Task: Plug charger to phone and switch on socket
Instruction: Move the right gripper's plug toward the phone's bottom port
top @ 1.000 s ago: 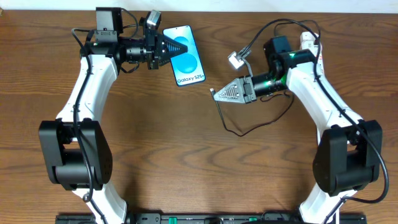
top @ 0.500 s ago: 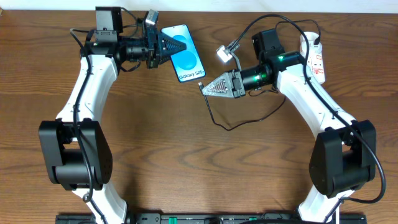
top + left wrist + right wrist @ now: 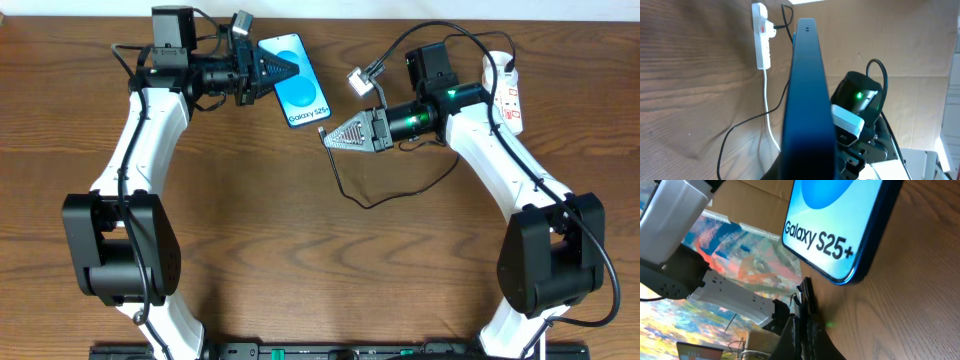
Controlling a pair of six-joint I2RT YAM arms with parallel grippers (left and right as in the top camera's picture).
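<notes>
The phone [image 3: 303, 88] is seen in the upper middle of the overhead view, a little left of centre. It is set at a slant with the screen up and its lettered end turned toward the middle of the frame. Its upper-left end is gripped by the left tool [image 3: 285, 68], whose fingers are closed on it. In the left wrist view the phone is seen edge-on, as a dark blue slab rising from the bottom centre. Whether its free end rests on the tabletop [image 3: 250, 250] cannot be told.

The right tool [image 3: 327, 139] is placed just below and right of the phone's lettered end and pointed toward it. Its jaws are closed on the small plug tip of the charger [image 3: 368, 204]. In the right wrist view the tip is seen standing out beyond the closed fingers at lower centre, near the phone's bottom edge but apart from it. From the tip the thin black cable is looped down over the tabletop and back up toward the right arm [image 3: 500, 150].

The socket [image 3: 508, 92] is laid at the upper right of the overhead view, partly hidden by that arm. In the left wrist view it is shown at upper left with a red mark on its face, and its thick white cord [image 3: 769, 115] is trailed downward.
</notes>
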